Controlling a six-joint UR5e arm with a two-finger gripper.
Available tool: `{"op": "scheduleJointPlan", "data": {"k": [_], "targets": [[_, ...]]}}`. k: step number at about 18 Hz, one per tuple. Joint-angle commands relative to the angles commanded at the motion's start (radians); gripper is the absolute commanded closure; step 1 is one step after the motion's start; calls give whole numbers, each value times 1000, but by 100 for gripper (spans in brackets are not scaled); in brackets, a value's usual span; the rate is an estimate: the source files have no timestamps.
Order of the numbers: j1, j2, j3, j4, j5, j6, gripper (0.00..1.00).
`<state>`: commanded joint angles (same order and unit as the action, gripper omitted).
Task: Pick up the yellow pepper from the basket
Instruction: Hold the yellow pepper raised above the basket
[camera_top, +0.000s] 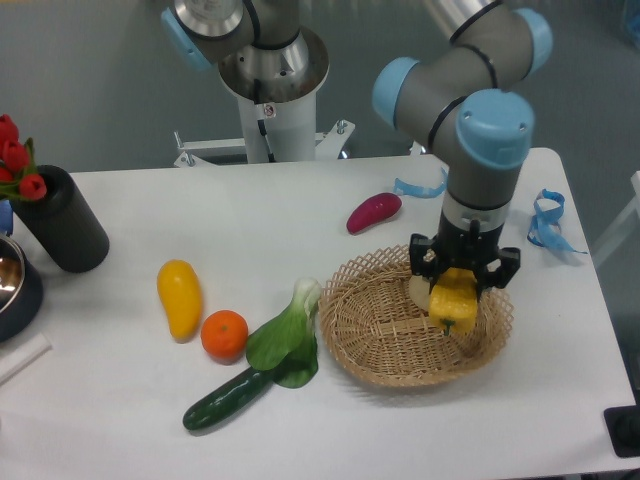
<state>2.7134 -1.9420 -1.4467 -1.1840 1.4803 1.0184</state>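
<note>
The yellow pepper (453, 302) is a small blocky bright-yellow piece held between the fingers of my gripper (461, 287), which is shut on it at the right side of the basket (380, 330). The pepper hangs tilted, well above the basket. The basket is round, light tan wicker with a lacy rim, at the table's right front. A pale round onion (419, 291) lies in the basket just left of the pepper, partly hidden by the gripper.
A purple eggplant (373, 212) lies behind the basket. Bok choy (287, 338), a cucumber (228, 399), an orange (224, 334) and a long yellow vegetable (179, 297) lie to the left. A black vase with tulips (60, 220) stands far left. Blue ribbons (545, 222) lie at right.
</note>
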Motion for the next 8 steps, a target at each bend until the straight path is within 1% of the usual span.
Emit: {"op": "scheduleJointPlan", "data": {"k": [2,4,6,8], "targets": [[29,-2,11,-25,9,52,91],[48,-2,9,-26,14,112,92],[58,-8,9,-28,14,124,92],[60,-11,11,-46,46,143,92]]}}
